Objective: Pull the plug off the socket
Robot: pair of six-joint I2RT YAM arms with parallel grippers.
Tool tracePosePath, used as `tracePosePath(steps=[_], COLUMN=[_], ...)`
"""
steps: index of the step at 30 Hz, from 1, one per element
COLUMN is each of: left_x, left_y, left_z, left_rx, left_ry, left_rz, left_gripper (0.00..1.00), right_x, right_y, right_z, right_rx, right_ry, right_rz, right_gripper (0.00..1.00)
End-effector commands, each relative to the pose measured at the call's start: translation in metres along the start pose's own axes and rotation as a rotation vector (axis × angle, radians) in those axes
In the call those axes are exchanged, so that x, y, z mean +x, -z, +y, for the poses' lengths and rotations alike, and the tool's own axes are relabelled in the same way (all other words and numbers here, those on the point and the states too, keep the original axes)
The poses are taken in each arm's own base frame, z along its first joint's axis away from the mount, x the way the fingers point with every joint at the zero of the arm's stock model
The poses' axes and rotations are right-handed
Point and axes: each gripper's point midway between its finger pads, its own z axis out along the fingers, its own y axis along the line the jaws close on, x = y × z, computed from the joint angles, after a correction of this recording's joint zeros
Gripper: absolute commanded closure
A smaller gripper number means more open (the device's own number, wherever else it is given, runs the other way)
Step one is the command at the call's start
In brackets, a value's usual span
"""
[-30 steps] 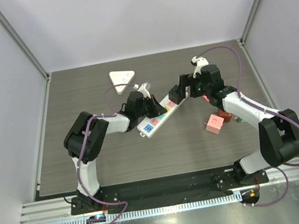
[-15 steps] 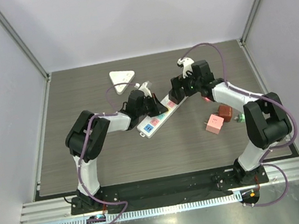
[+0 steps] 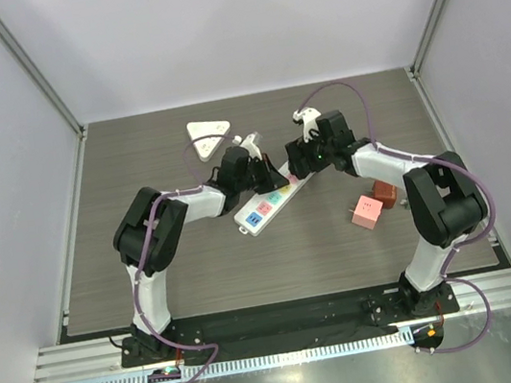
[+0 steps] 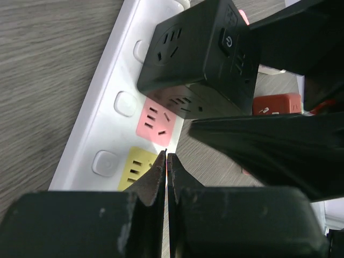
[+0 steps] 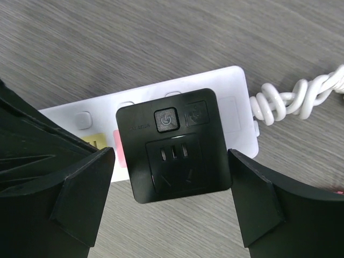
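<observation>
The black cube-shaped plug adapter with a power button on its top face [image 5: 174,142] sits plugged into the white power strip with coloured sockets [image 5: 234,88], near the end where a white coiled cable [image 5: 295,97] leaves it. The strip lies slantwise in the middle of the dark wood-grain table [image 3: 151,266]. The right gripper [image 5: 172,177] is spread wide, one black finger on each side of the adapter. Whether the pads touch its sides cannot be told. In the left wrist view the adapter [image 4: 199,59] stands over the strip [image 4: 115,107], just beyond a pink socket and a yellow one. The left gripper [image 4: 167,161] has its fingers pressed together with only a hairline gap and nothing between them, the tips over the strip by those two sockets. From above, both grippers meet over the strip [image 3: 267,204], left [image 3: 258,179] and right [image 3: 299,160]. A white rounded triangular object [image 3: 208,136] lies farther back on the table. A pink cube [image 3: 367,211] and a reddish-brown block [image 3: 385,193] rest beside each other to the right.
</observation>
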Motion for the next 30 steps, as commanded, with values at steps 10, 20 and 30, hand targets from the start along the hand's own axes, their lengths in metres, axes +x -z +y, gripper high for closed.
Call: tracePosePath(steps=[10,20,30], left_x=[0.002,0.011,0.015], left_y=[-0.015,-0.022,-0.02], left_z=[0.004,0.02,0.024], left_rx=[0.001,-0.054,-0.07], left_ry=[-0.003,0.032,0.043], left_rz=[0.018,0.05,0.049], left_gripper=[0.98,0.99,0.99], right_x=[-0.005,-0.004,0.001], right_y=[-0.015,-0.016,-0.008], right_z=[-0.008,-0.004,0.001], right_rx=[0.105,0.105,0.107], right_ry=[0.021,0.002,-0.057], right_rz=[-0.067,-0.038,-0.021], right_gripper=[0.19,0.51,0.98])
